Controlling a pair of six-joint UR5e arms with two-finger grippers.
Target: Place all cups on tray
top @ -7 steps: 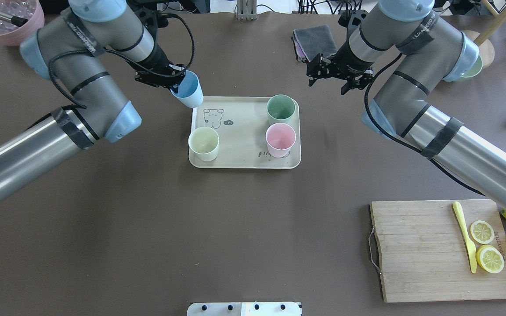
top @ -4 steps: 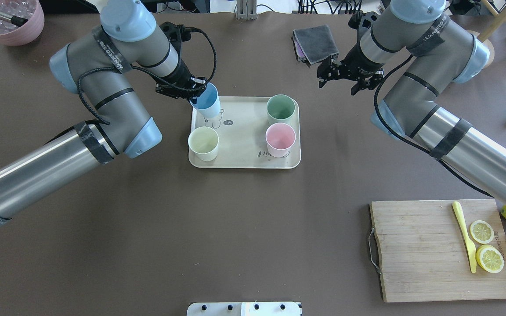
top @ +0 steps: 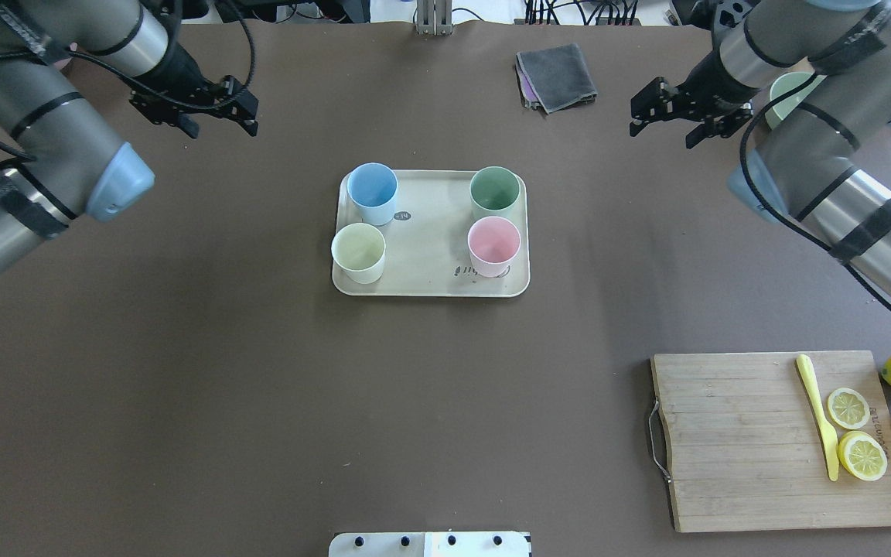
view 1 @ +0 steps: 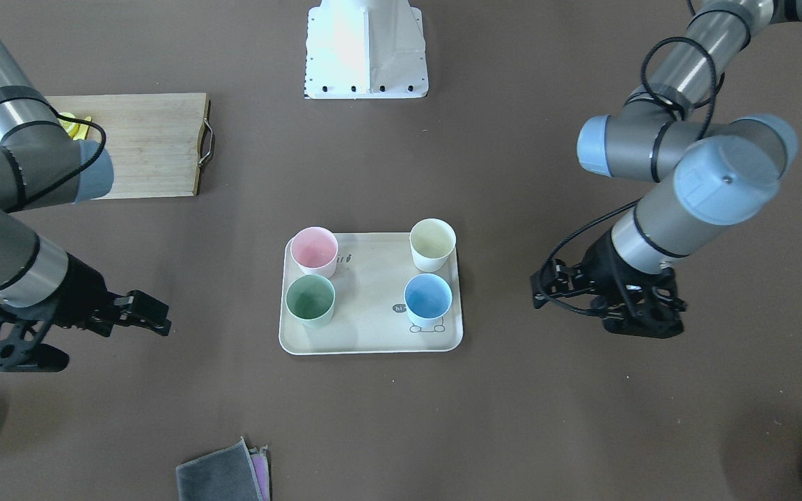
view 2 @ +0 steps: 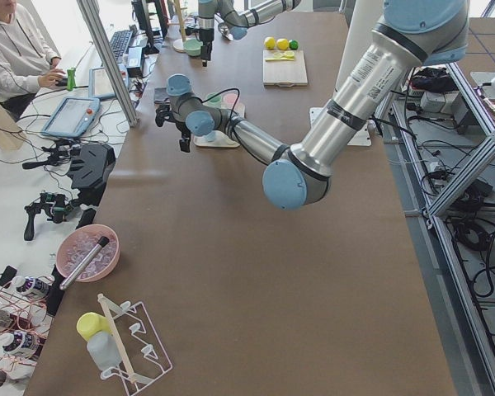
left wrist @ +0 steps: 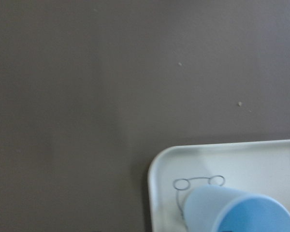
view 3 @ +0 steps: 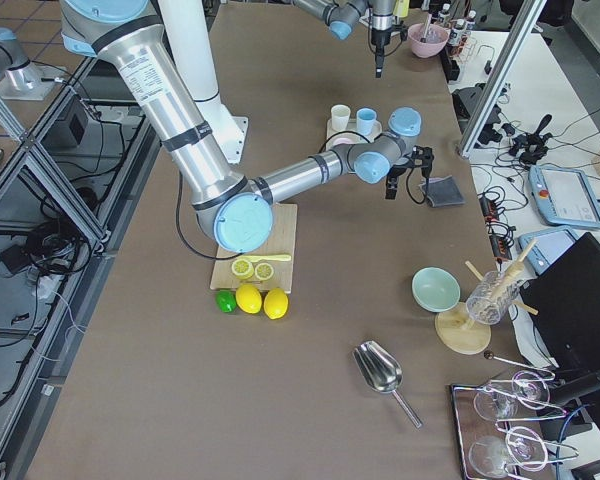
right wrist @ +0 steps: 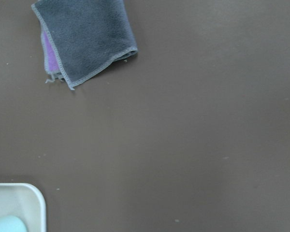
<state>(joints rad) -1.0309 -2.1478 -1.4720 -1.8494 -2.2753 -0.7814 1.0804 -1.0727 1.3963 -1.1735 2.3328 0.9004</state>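
**A:** Overhead view first, and all four cups stand on the tray (top: 430,259), one at each corner! Blue cup (top: 373,193) far left, green cup (top: 496,192) far right, cream cup (top: 359,252) near left, pink cup (top: 493,246) near right.

**B:** And the left pincer (top: 220,122) is released: fingers spread, nothing between them, well off the tray's far left corner. The right pincer (top: 663,130) mirrors it on the other side, spread and empty, near the folded grey cloth (top: 558,76).

**A:** Front-facing view: every cup is upright, mouth up. The blue cup sits right on the bear drawing (view 1: 429,327).

**B:** Both pincers flank the tray here too, well apart from it, jaws parted. The cutting board (view 1: 143,146) lies off on the robot's right side.

**A:** In the side views the cups show small on the tray, midway along the counter (view 2: 231,272). They're too small there to judge either pincer.

**B:** The left wrist camera catches a tray corner and the blue cup's wall and rim. The drawing's ears peek out beside its base.

**A:** The right wrist camera shows the grey cloth lying on a purple cloth (right wrist: 48,50) on bare counter. A tray corner sits at the lower left edge.
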